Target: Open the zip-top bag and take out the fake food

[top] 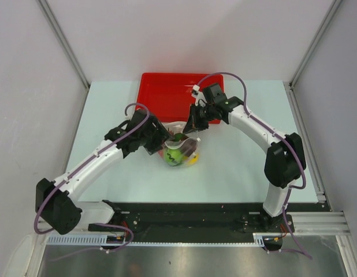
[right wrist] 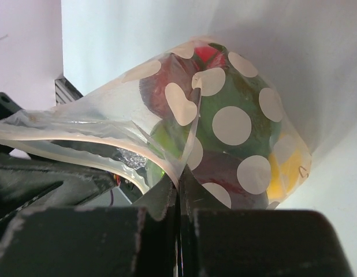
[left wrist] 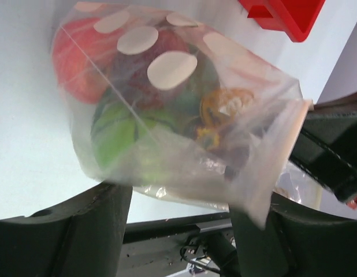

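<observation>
The zip-top bag point(top: 181, 151), clear plastic with white dots, sits between my two grippers in front of the red tray. The fake food is inside: a green ball point(top: 174, 156), a yellow one point(top: 193, 160), and in the left wrist view a red one point(left wrist: 74, 63). My right gripper point(top: 194, 128) is shut on the bag's top edge point(right wrist: 178, 187), and the whitish zip strip point(right wrist: 80, 135) curves open to its left. My left gripper point(top: 160, 143) is at the bag's left side with its jaws wide apart point(left wrist: 181, 202); a bag corner point(left wrist: 265, 196) drapes over its right finger.
The red rectangular tray point(top: 167, 92) stands at the back of the pale table, just behind the right gripper; its corner shows in the left wrist view point(left wrist: 282, 14). White walls with metal posts close the sides, and a black rail runs along the near edge point(top: 184, 213).
</observation>
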Robot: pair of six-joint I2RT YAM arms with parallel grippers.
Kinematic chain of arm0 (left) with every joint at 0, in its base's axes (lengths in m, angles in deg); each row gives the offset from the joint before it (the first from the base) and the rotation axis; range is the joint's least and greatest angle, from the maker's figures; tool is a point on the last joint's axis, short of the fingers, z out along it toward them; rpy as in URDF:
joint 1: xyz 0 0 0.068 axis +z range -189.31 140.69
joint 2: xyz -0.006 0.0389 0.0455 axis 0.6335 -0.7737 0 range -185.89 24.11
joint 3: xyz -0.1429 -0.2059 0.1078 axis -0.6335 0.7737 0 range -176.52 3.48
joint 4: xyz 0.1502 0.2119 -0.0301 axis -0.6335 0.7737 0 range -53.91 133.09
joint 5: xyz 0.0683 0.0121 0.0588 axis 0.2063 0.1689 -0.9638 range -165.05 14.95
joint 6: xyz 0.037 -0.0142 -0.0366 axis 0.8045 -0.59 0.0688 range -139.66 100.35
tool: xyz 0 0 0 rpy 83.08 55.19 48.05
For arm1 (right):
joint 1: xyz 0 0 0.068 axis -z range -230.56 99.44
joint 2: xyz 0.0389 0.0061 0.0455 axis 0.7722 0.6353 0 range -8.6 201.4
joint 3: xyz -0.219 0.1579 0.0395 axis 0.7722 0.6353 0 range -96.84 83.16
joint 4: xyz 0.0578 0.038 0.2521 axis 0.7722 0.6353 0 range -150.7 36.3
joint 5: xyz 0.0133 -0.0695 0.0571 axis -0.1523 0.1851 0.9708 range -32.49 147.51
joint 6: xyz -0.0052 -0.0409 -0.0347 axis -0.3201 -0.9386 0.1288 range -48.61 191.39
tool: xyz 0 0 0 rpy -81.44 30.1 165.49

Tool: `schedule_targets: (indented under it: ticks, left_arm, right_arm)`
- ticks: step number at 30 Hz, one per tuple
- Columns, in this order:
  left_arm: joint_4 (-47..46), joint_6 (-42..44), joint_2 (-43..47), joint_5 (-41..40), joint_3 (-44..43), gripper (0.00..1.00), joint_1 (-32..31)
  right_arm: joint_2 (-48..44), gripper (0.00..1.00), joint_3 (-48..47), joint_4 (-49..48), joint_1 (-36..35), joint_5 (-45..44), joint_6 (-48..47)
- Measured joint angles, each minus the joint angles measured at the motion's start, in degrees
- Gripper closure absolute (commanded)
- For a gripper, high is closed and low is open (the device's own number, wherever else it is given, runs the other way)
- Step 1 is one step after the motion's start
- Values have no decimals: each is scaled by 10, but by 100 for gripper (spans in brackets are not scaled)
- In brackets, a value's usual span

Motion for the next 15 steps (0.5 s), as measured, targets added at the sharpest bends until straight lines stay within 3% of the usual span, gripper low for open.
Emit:
schedule_targets:
  ticks: [8, 11, 12, 15]
  left_arm:
    - [-35, -7, -49, -8, 0, 60, -2]
    - [-43, -8, -61, -8, 0, 84, -4]
    - [-46, -8, -61, -8, 0, 100, -4]
    - [-51, 7, -60, -9, 0, 100, -4]
  right_arm:
    - [-2, 100, 0, -9, 0, 2, 0]
    - [-2, 100, 2, -11, 0, 6, 0]
    - [-2, 100, 3, -11, 0, 7, 0]
    - [-2, 100, 4, -10, 0, 8, -3]
